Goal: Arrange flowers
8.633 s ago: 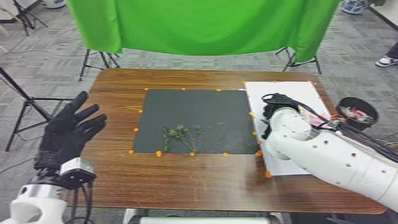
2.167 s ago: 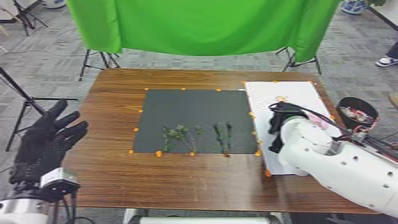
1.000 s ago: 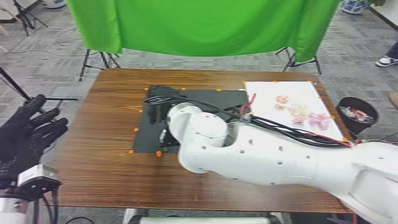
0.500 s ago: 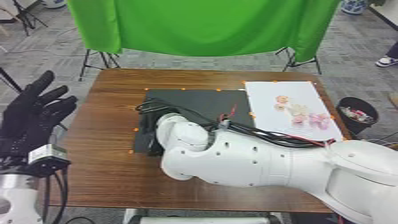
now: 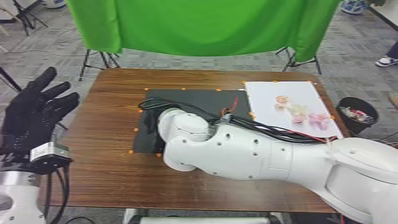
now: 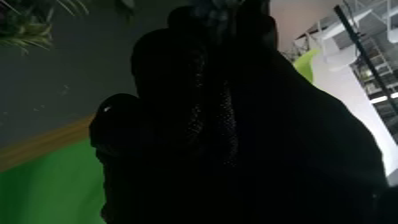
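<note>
Backdrop: we see a green cloth hanging beyond the brown table.
White sheet: we find pink and pale flowers lying on it, right of the dark mat.
Mat: in the right wrist view we see green sprigs on it.
Right hand: over the mat, under its arm; it is mostly closed.
Left hand: left of the table, mostly closed.

High downward head view, close-up wrist view, shared green cloth
</note>
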`<act>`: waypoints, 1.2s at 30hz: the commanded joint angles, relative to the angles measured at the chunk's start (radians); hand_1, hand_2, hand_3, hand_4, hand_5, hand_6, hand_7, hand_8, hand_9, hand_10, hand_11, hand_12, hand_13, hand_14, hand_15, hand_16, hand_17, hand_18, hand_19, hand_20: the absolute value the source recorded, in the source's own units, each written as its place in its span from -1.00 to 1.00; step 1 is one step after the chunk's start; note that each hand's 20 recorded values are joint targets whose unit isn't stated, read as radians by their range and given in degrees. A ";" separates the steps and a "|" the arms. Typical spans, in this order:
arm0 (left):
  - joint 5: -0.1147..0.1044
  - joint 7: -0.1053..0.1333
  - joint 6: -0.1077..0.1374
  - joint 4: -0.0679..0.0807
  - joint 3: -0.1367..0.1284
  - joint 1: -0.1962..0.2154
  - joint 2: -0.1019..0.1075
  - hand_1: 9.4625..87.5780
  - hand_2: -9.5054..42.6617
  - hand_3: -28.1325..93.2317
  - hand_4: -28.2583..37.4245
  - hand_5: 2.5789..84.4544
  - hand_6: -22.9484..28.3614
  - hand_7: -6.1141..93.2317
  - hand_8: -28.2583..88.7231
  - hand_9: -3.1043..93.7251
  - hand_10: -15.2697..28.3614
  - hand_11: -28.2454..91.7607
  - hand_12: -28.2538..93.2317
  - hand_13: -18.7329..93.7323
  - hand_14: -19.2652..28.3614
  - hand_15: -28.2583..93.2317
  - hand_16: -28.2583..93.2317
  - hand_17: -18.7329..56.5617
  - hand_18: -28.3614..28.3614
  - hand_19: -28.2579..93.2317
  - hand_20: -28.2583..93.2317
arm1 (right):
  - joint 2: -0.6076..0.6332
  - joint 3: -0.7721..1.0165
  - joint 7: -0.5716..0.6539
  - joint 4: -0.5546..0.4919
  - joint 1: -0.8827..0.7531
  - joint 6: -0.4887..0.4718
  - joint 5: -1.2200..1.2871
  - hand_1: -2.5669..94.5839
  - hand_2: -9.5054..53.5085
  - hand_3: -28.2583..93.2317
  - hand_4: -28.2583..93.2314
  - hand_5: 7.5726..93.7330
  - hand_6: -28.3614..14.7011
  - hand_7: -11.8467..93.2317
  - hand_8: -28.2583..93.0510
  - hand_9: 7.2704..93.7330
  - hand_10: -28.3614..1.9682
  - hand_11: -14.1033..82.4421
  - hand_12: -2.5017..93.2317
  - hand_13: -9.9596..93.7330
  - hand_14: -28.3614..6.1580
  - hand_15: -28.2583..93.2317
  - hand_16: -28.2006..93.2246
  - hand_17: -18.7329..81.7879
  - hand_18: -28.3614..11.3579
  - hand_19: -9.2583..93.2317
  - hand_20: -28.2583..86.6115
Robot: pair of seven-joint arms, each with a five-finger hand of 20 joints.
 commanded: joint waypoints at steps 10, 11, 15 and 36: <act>-0.051 0.074 0.032 -0.013 -0.020 0.064 0.048 -0.51 -0.34 0.47 -0.78 -0.25 0.21 -0.74 -0.64 -0.38 0.56 -0.15 -0.36 -0.33 0.97 0.37 -0.74 -0.67 1.00 0.44 -0.63 | -0.019 0.056 0.015 0.010 -0.013 -0.106 0.012 0.18 -1.00 0.62 -1.00 0.39 0.20 -0.22 -0.48 0.81 0.26 -0.49 -0.32 0.67 0.38 0.41 -0.18 0.31 -0.29 1.00 -0.16; -0.052 0.077 0.033 -0.014 -0.024 0.071 0.047 -0.51 -0.34 0.47 -0.78 -0.25 0.21 -0.74 -0.64 -0.38 0.56 -0.16 -0.36 -0.33 0.97 0.37 -0.74 -0.67 1.00 0.44 -0.63 | -0.020 0.063 0.017 0.010 -0.018 -0.115 0.009 0.18 -1.00 0.62 -1.00 0.39 0.20 -0.22 -0.48 0.80 0.25 -0.49 -0.32 0.67 0.37 0.41 -0.18 0.31 -0.29 1.00 -0.16; -0.069 0.094 0.040 -0.013 -0.024 0.080 0.060 -0.51 -0.34 0.47 -0.78 -0.25 0.21 -0.74 -0.63 -0.38 0.56 -0.16 -0.35 -0.33 0.97 0.36 -0.74 -0.67 1.00 0.44 -0.63 | -0.021 0.078 0.036 0.010 -0.023 -0.145 0.009 0.13 -1.00 0.62 -1.00 0.38 0.17 -0.24 -0.49 0.77 0.20 -0.40 -0.39 0.67 0.28 0.42 -0.22 0.31 -0.33 1.00 -0.16; -0.041 0.042 0.018 -0.015 -0.027 0.069 0.028 -0.50 -0.33 0.48 -0.78 -0.25 0.21 -0.75 -0.63 -0.38 0.56 -0.17 -0.35 -0.33 0.97 0.35 -0.73 -0.68 1.00 0.43 -0.62 | -0.020 0.107 0.101 -0.002 -0.035 -0.218 -0.008 -0.20 -1.00 0.65 -0.92 0.20 0.08 -0.43 -0.71 0.64 -0.17 -0.21 -0.60 0.67 0.07 0.41 -0.28 0.35 -0.42 1.00 -0.23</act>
